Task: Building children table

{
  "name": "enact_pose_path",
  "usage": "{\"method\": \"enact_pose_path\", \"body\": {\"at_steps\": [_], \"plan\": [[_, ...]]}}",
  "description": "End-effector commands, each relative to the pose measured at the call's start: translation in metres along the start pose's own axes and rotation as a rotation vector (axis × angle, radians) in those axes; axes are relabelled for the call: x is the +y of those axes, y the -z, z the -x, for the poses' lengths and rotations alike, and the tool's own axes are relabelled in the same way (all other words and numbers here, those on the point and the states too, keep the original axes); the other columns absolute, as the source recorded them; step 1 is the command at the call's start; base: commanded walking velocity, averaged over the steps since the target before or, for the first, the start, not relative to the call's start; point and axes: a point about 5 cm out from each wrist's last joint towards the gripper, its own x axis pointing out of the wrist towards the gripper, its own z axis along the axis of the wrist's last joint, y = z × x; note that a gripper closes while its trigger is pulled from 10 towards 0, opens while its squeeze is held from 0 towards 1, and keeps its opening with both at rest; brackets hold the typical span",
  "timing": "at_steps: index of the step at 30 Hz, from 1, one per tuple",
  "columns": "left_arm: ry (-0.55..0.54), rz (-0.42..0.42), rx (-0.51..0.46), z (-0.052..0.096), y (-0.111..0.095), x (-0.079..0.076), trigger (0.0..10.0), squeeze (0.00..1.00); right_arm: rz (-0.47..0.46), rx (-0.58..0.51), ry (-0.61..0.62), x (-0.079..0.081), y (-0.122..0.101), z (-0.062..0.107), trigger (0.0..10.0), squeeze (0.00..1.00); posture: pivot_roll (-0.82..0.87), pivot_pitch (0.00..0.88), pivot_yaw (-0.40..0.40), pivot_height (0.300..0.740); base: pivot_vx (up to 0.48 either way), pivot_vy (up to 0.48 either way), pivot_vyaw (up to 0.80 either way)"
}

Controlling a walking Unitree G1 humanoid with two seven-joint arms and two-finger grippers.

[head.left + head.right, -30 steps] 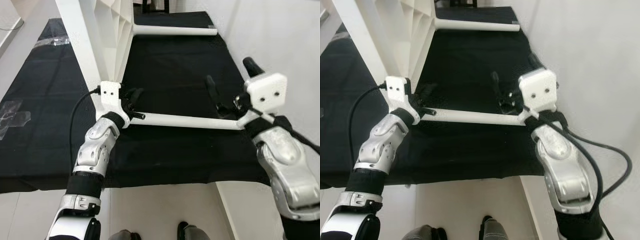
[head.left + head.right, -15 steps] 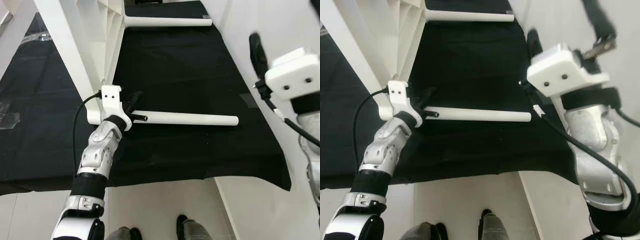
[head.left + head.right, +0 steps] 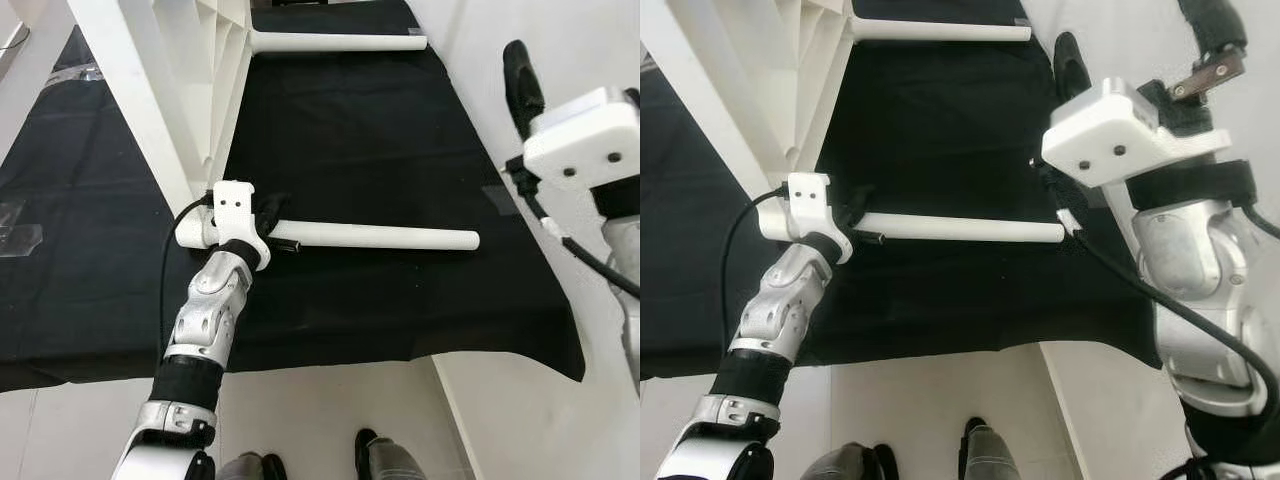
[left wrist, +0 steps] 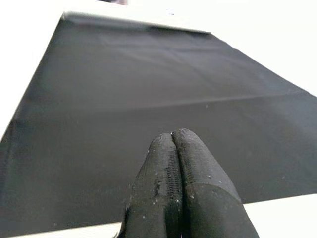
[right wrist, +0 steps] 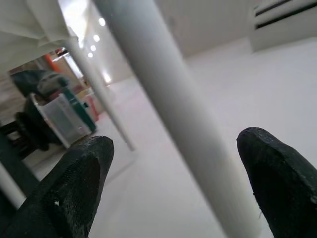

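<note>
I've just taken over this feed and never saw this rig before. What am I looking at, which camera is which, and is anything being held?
This is a humanoid robot with two silver arms. Two pictures come from its head, looking down; the other two come from cameras on its wrists.

A black cloth covers a table top. On it a white table leg is fitted to the near corner of the white table frame, with a second leg farther off.

The left gripper is at the near leg's end; its wrist view shows the fingers pressed together with nothing between them. The right gripper is raised and open, holding nothing. A white pole runs between its fingertips in its wrist view.
</note>
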Motion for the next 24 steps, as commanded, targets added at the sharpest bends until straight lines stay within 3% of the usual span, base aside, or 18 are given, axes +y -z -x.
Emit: {"method": "enact_pose_path", "body": {"at_steps": [1, 8, 14, 15, 24], "plan": [[-0.014, -0.004, -0.001, 0.005, 0.003, -0.001, 10.0, 0.00, 0.031, -0.034, 0.000, -0.002, -0.003, -0.002, 10.0, 0.00, -0.14, 0.203, 0.029, 0.740, 0.000, 0.000, 0.00], [-0.055, 0.009, -0.016, 0.009, 0.001, -0.002, 10.0, 0.00, 0.065, -0.104, -0.018, -0.002, -0.009, -0.016, 10.0, 0.00, -0.14, 0.200, 0.026, 0.740, 0.000, 0.000, 0.00], [-0.072, 0.018, -0.029, 0.010, 0.000, -0.004, 10.0, 0.00, 0.020, -0.141, -0.082, 0.014, -0.013, -0.029, 10.0, 0.00, -0.13, 0.199, 0.018, 0.740, 0.000, 0.000, 0.00], [-0.097, 0.024, -0.036, 0.011, -0.001, -0.002, 10.0, 0.00, -0.022, -0.160, -0.120, 0.027, -0.016, -0.036, 10.0, 0.00, -0.14, 0.200, 0.016, 0.740, 0.000, 0.000, 0.00], [-0.129, 0.029, -0.046, 0.013, -0.004, 0.002, 10.0, 0.00, -0.025, -0.192, -0.148, 0.035, -0.017, -0.053, 10.0, 0.00, -0.13, 0.205, -0.003, 0.740, 0.000, 0.000, 0.00]]}}
